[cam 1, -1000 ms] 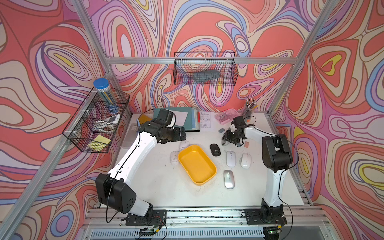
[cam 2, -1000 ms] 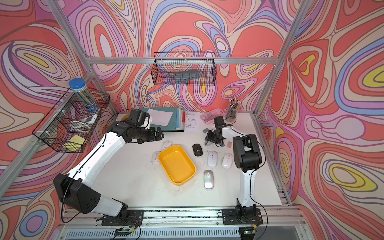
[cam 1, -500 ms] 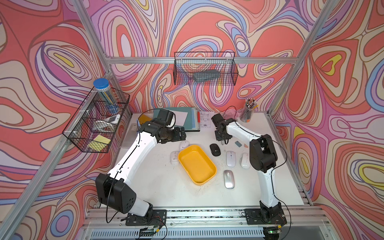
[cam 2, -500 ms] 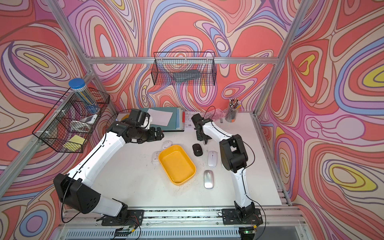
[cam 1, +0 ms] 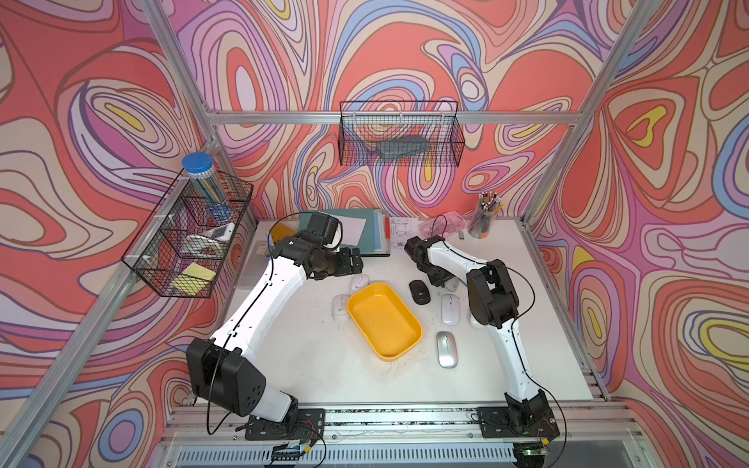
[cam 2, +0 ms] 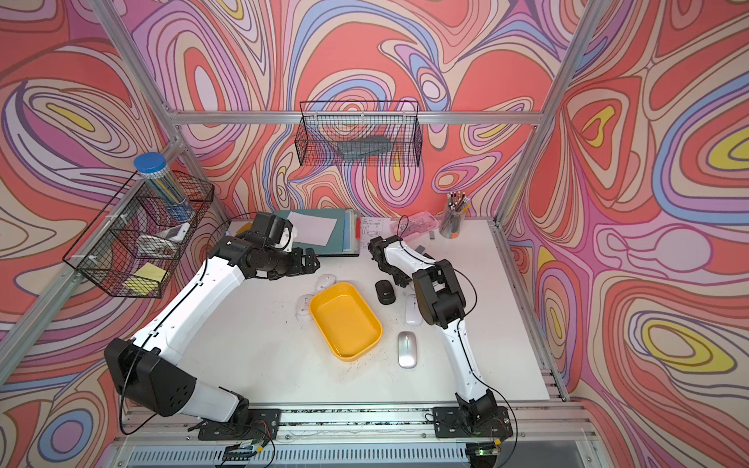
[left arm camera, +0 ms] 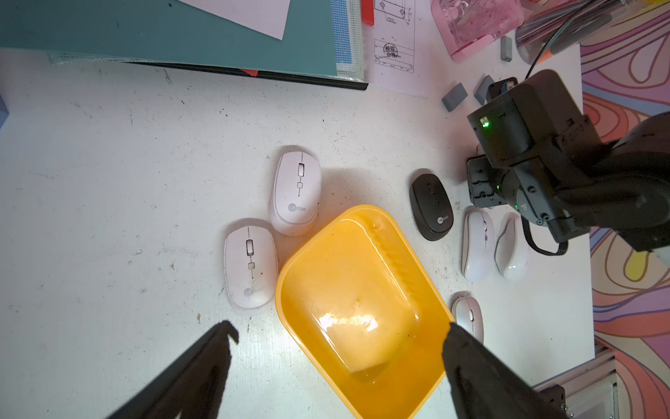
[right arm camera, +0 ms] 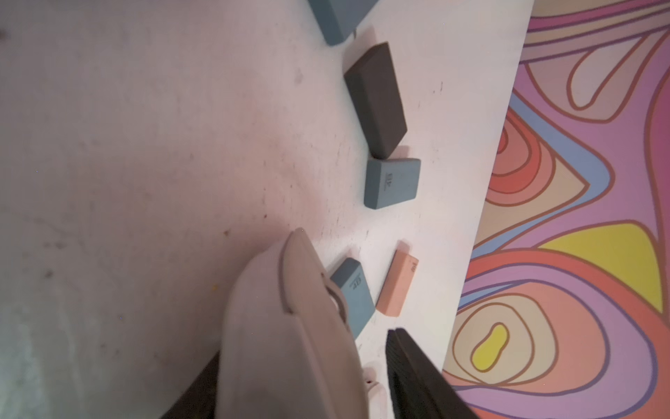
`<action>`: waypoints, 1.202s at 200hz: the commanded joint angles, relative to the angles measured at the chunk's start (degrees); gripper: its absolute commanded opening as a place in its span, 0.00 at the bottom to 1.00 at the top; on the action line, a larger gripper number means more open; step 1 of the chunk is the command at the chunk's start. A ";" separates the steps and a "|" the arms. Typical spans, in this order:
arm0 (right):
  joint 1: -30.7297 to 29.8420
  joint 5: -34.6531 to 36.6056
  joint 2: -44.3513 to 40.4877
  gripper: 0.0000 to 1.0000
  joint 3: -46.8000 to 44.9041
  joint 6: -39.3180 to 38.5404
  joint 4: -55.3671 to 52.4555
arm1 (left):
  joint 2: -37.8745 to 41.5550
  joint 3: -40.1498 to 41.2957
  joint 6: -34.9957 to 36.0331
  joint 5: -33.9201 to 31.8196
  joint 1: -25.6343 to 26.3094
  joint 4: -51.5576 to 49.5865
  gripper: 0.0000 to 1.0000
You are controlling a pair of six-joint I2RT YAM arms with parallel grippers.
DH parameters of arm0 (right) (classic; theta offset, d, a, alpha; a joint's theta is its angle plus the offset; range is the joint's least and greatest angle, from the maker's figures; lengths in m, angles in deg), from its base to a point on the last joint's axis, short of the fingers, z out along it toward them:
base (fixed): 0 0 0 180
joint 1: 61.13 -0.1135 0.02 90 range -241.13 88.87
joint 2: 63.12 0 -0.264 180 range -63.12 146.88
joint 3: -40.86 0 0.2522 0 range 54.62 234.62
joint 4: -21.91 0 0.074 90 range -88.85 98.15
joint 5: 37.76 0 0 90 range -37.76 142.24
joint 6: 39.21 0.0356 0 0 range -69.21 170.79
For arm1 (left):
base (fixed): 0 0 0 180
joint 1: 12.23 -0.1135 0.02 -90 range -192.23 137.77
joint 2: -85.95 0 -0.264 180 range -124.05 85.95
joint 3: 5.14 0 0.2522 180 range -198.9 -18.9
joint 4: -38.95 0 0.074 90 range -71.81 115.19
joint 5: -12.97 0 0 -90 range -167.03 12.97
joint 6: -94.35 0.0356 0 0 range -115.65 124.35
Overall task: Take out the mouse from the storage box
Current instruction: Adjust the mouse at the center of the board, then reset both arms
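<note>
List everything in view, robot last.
storage box: one, yellow, centre, empty
white mice: four, white, two each side of the box
black mouse: one, black, by the box's far end
silver mouse: one, silver, by the box's near end
erasers: at least five, blue-grey, dark, orange, table's right edge
wire baskets: two, black, on walls
folders: stack, teal, far edge
pink case: one, pink, far edge
pen cup: one, clear, far corner
left gripper: black, open, beyond the box
right gripper: black, open, pale mouse between its jaws
</note>
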 commanded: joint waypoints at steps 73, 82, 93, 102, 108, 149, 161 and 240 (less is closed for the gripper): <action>-0.46 -17.36 -7.24 0.71 1.74 0.39 2.18 | 1.27 0.35 0.59 0.44 -0.37 0.27 0.95; -0.67 -17.82 -8.65 0.71 2.14 0.62 1.28 | 1.25 0.36 0.59 0.40 -0.32 0.28 0.95; -1.36 -17.70 -10.98 0.71 2.11 1.22 0.37 | 1.17 0.34 0.67 0.36 -0.35 0.27 0.95; -2.13 -17.58 -13.89 0.71 1.00 1.70 0.62 | 1.20 0.41 0.77 0.35 -0.32 0.35 0.95; -2.61 -17.37 -16.17 0.71 -0.62 2.26 1.59 | 1.10 0.41 0.81 0.14 -0.31 0.36 0.95; -3.18 -11.24 -40.73 0.74 -21.00 2.30 23.50 | 2.73 1.22 3.22 -6.42 0.01 2.42 0.94; -3.18 -9.17 -47.46 0.78 -26.83 0.96 31.37 | 4.31 2.03 4.28 -11.20 0.31 3.42 0.94; -3.71 -47.39 -45.28 0.68 -36.90 -1.75 33.99 | 8.35 7.64 5.31 -27.34 2.80 2.58 0.95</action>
